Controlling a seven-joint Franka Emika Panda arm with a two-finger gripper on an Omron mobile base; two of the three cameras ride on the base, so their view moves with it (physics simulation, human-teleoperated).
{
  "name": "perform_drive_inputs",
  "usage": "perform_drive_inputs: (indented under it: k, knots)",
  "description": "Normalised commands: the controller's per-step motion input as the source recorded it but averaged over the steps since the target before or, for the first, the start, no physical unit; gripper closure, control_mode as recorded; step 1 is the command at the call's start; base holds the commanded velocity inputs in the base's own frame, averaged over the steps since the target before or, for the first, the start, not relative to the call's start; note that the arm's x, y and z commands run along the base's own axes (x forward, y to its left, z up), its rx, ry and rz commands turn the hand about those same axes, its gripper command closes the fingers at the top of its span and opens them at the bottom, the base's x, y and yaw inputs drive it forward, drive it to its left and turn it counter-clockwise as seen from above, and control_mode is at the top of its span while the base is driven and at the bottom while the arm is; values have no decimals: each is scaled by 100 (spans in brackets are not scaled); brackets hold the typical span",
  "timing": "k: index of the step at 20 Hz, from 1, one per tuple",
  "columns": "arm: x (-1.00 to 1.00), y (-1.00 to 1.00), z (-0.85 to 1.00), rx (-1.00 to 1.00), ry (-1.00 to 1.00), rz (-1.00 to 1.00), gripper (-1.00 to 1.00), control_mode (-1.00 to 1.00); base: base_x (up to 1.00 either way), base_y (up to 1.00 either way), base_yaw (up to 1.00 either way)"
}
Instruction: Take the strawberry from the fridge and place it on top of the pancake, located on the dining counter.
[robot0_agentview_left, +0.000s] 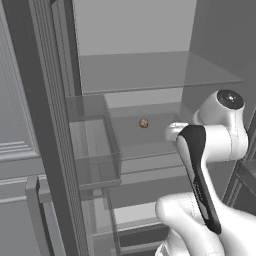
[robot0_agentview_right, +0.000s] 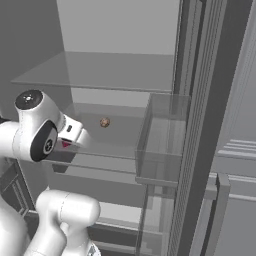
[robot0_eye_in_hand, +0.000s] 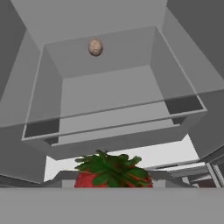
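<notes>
Strawberry (robot0_eye_in_hand: 111, 173) sits at the bottom of the hand view, red body with green leafy cap, right where the finger tips should be; it looks clamped in the gripper, but the tips themselves are hidden behind it, so I can't tell for sure whether they grip it. In the right base view a small red bit (robot0_agentview_right: 66, 144) shows just under the hand, near the front edge of the glass shelf (robot0_agentview_right: 115, 150), so the berry is at the mouth of the fridge (robot0_agentview_left: 150, 30), not deep inside. A small tan round thing (robot0_agentview_left: 144, 123) lies further back on that shelf, toward the rear wall, well apart from the hand. Door bin (robot0_agentview_right: 162, 150) hangs off the open door beside the shelf's right end. Judgement: extraction phase, carry to the dining counter not yet done. Risks: berry is fairly big for the fingers, an off-centre pinch could let it slip while swinging out; wrist or elbow may clip the shelf edge or the door bin on the way out, knocking the grasp loose.
</notes>
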Motion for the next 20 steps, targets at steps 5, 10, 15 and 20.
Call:
perform_drive_inputs:
  k: [5,10,15,20]
  knots:
    - [-52,0,-32,-1,1,0,100,100,-20,0,0]
    - [0,0,0,0,0,0,100,100,-100,-7,0]
    - [0,0,0,0,0,0,100,100,-100,-5,1]
    - [0,0,0,0,0,0,100,100,-100,0,15]
